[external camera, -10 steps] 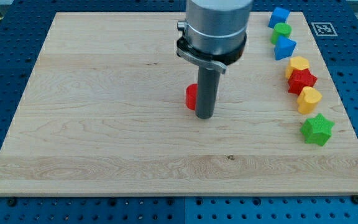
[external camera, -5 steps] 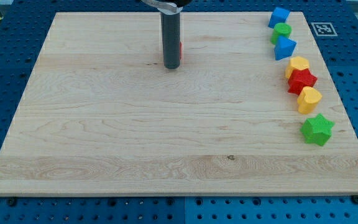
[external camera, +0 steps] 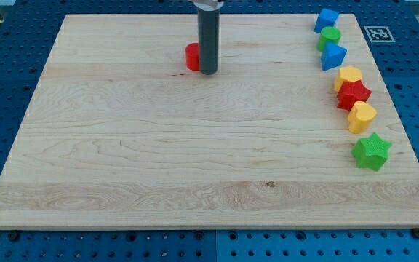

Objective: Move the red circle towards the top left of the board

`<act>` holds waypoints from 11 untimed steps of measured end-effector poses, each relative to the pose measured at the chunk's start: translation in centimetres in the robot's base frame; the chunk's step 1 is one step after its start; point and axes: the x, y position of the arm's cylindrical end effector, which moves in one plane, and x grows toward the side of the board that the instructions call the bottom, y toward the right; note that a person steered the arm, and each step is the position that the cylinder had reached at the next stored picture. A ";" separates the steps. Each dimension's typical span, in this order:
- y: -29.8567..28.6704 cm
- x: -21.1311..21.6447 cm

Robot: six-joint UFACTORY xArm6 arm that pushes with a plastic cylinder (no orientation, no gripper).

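**Pressing at the red circle near the board's top**

The rod's tip [external camera: 208,72] sits just right of the red circle [external camera: 192,57] — touching or nearly so. No fingers here, only a bare rod. Other blocks line the wooden board's [external camera: 122,160] right edge — well apart.

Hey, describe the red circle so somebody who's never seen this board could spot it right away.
Start at the wooden board and look near its top edge, a little left of centre, where the dark rod comes down. The red circle sits just to the view's left of my tip, right against the rod. It is the only block standing alone; the others, including a red star, line the view's right edge.
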 end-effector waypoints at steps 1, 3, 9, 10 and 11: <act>-0.3 -2.4; -3.1 -5.6; -7.6 -8.3; -9.2 -8.9; -10.7 -8.9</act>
